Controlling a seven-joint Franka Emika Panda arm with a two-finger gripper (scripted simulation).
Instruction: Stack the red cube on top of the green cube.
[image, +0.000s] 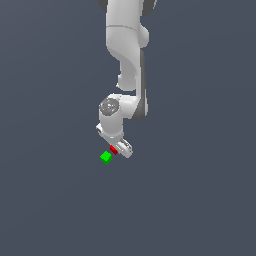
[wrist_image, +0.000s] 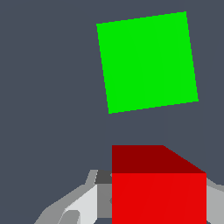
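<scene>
The red cube (image: 113, 149) shows as a small red patch at the tip of my gripper (image: 116, 149), held between the fingers. In the wrist view the red cube (wrist_image: 158, 192) fills the space between the grey fingers (wrist_image: 83, 203), which are pressed against its sides. The green cube (image: 105, 157) rests on the dark floor just to the exterior view's left of and slightly below the gripper tip, a short gap from the red one. From the wrist camera the green cube (wrist_image: 147, 62) is a large, slightly rotated square lying apart from the red cube.
The white Panda arm (image: 127, 55) comes down from the top of the exterior view. A plain dark grey floor (image: 200, 200) surrounds both cubes.
</scene>
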